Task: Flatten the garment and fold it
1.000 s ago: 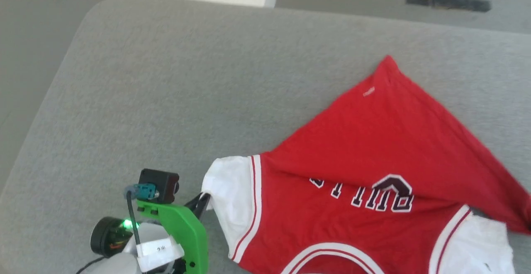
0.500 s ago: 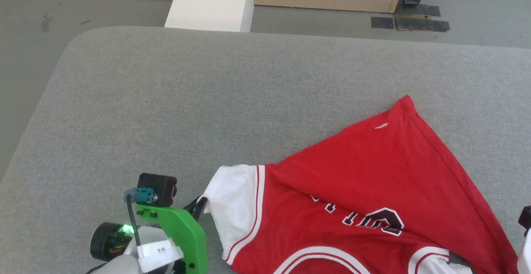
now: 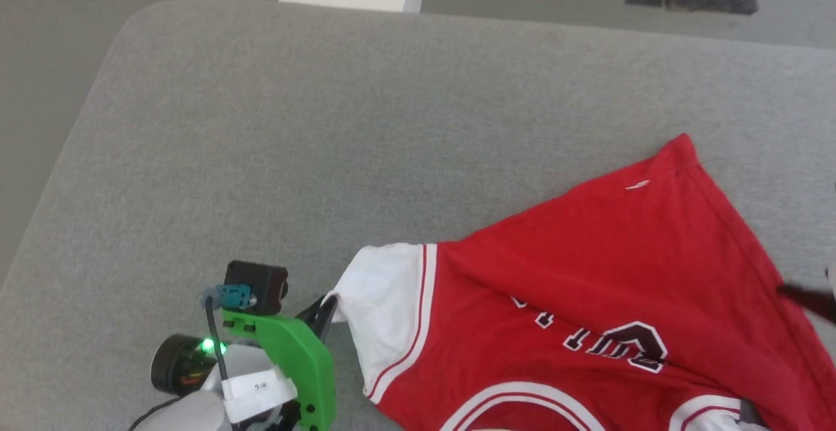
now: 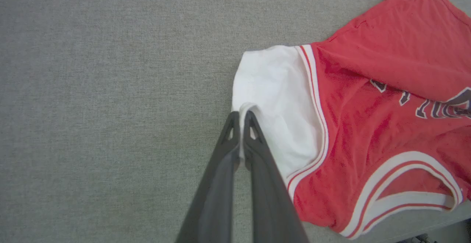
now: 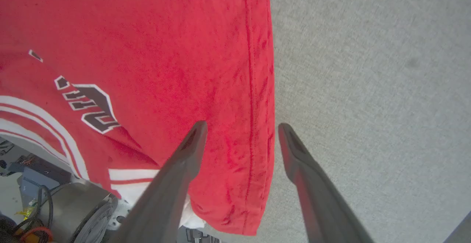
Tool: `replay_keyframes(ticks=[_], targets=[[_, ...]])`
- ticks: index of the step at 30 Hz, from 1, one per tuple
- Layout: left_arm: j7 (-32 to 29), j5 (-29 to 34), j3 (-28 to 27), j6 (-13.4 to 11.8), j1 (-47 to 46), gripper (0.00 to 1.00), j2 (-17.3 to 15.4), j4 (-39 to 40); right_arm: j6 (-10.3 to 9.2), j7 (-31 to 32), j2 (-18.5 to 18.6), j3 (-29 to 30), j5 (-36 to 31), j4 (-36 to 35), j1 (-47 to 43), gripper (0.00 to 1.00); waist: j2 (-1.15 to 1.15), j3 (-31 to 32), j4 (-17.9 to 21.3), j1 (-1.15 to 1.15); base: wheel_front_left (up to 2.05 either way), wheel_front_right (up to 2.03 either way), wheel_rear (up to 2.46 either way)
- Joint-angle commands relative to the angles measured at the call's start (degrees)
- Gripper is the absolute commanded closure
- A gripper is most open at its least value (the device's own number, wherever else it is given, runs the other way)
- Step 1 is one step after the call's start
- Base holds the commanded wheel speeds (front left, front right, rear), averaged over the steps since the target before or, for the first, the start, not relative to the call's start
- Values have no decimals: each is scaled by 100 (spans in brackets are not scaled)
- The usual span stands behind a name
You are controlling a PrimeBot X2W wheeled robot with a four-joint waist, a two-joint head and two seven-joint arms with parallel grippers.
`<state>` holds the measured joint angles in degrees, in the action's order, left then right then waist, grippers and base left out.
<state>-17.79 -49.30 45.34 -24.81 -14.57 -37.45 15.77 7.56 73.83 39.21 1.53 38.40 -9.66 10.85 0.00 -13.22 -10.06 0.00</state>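
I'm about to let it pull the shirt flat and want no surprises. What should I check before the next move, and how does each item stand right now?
1. Left gripper holding the sleeve: ok, shut on the white sleeve's edge.
2. Right gripper ready to grasp: ok, jaws apart.
3. Right gripper lined up on the hem: ok, the hem runs between its jaws. Whether it touches the cloth: cannot tell.
4. Garment flat: not ok, a red flap lies over part of the lettering.
5. Room to spread: ok, bare grey surface lies beyond the garment.
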Motion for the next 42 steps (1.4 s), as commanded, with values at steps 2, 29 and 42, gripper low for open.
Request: replay_keyframes(ticks=[2, 29, 42], targets=[[47, 73, 30, 45, -161, 100, 88, 13, -8, 86, -12, -164, -93, 115, 450, 0, 0, -360, -320, 0, 0, 0, 0], [373, 316, 206, 229, -655, 100, 694, -93, -8, 385, 301, -1224, -757, 1978, 2051, 35, 0, -1599, -1375, 0, 0, 0, 0], [340, 286, 154, 233, -688, 100, 585, -213, -8, -453, 183, -1314, -539, 1937, 2133, 100, 0, -1192, -1104, 0, 0, 0, 0]])
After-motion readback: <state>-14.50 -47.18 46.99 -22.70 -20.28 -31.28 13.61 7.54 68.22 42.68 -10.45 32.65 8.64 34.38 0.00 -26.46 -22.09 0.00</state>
